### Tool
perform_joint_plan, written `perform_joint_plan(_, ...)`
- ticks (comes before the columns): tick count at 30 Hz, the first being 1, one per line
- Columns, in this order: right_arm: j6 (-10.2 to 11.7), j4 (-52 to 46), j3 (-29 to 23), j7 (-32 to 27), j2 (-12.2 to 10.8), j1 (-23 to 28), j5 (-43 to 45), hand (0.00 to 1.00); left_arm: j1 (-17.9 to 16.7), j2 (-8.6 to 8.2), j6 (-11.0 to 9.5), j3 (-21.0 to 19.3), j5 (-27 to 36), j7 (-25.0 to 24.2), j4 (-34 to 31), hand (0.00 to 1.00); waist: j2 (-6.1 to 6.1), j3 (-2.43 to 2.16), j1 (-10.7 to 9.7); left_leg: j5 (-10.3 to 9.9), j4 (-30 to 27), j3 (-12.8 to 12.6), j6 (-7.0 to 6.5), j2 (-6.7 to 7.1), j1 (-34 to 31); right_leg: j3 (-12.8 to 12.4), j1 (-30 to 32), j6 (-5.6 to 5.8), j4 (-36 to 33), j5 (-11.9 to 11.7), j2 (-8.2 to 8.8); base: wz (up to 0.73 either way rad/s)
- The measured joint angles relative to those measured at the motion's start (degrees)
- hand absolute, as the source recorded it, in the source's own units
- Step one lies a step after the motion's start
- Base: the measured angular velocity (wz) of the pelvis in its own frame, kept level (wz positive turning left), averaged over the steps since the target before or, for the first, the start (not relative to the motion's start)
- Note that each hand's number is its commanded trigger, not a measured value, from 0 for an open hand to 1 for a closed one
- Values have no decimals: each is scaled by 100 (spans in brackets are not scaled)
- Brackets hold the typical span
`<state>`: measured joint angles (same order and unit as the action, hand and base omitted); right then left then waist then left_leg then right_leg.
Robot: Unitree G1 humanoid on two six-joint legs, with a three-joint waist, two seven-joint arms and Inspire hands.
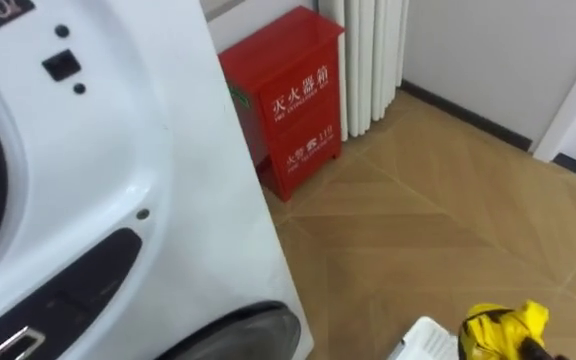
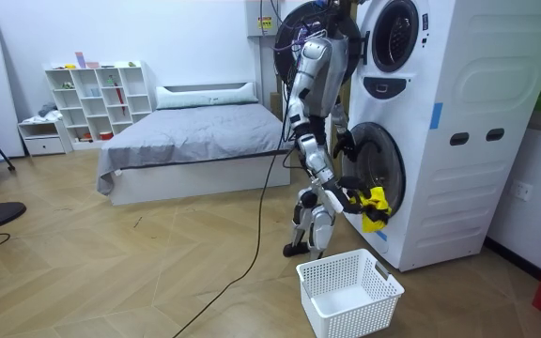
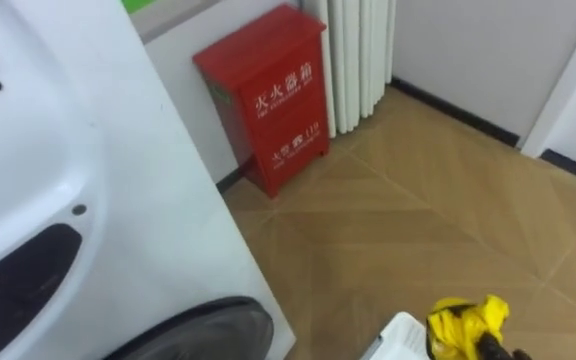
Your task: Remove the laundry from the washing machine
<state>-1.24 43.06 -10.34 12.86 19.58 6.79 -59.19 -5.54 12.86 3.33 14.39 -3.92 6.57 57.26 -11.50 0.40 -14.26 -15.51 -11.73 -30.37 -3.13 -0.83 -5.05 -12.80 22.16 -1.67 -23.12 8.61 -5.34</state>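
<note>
At the tall white washing machine (image 2: 458, 141), the right hand (image 2: 353, 195) clutches a crumpled yellow cloth (image 1: 503, 325) near the white plastic lattice basket (image 2: 364, 314); the left hand (image 2: 343, 144) is open and empty.

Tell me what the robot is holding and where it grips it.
A yellow cloth, in the right hand, gripped as a bunched-up wad; which part of the cloth that is cannot be told.

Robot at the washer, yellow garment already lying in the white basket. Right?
Not quite. The yellow garment is gripped in the right hand, held up beside the washer, not lying in the white basket on the floor. The room view shows it.
</note>
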Motion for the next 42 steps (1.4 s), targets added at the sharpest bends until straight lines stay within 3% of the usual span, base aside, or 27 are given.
perform_joint_plan(4, 20, 1, 165, -234, 4, -1, 1, 100, 101, 0, -91, 62, 215, 0, -39, 0, 10, 7, 8, 50, 1, 83, -58, 103, -145, 62, 193, 27, -211, 84, 103, 14)
perform_joint_plan(6, 48, 21, 222, -316, 5, 2, 2, 67, 103, -3, -142, 68, 217, 0, -41, 0, 43, 30, 8, 62, 3, 110, -68, 140, -144, 62, 222, 34, -292, 123, 132, 7)
perform_joint_plan(7, 83, 92, 241, -346, 5, -15, -1, 0, 106, 0, -171, 103, 217, 1, -40, 0, 57, 41, 9, 65, 3, 125, -73, 146, -146, 75, 250, 37, -295, 126, 141, 6)
perform_joint_plan(11, 126, 201, 255, -354, 5, -2, -4, 0, 115, 1, -247, 175, 251, 1, -39, 0, 42, 25, 6, 65, 4, 153, -76, 175, -174, 107, 290, 49, -367, 168, 179, 6)
perform_joint_plan(12, 130, 267, 257, -353, 5, -3, -13, 0, 116, 1, -260, 181, 337, 1, -38, 0, 65, 42, 6, 65, 6, 171, -76, 176, -184, 124, 286, 46, -368, 170, 184, 8)
perform_joint_plan(13, 136, 355, 257, -357, 5, -2, -71, 0, 110, 1, -264, 216, 392, 1, -36, 0, 26, 13, 6, 65, 5, 207, -76, 176, -188, 148, 277, 39, -370, 174, 191, 10)
perform_joint_plan(16, 139, 474, 257, -418, 5, -2, -136, 0, 134, -2, -283, 277, 449, 1, -36, 0, 23, 11, 9, 68, 0, 235, -76, 175, -190, 175, 267, 23, -373, 184, 198, 5)
perform_joint_plan(26, 377, 323, 218, -647, 23, -204, -92, 0, 136, -1, -335, 269, 453, 1, -32, 0, 61, 32, -14, 78, -4, 263, -90, 194, -189, 216, 292, 35, -393, 214, 237, 2)
perform_joint_plan(36, 497, 305, -180, -875, 46, -261, 3, 0, 18, 0, -398, 262, 449, 8, 7, 0, -8, -18, -92, 79, 0, 312, -92, 189, -225, 258, 256, 34, -346, 216, 245, 1)
perform_joint_plan(42, 633, 131, -217, -1093, 32, -202, 6, 0, -60, 0, -536, 262, 451, 24, 13, 0, -47, -43, -72, 79, 1, 312, -91, 182, -193, 269, 219, 31, -342, 217, 240, 1)
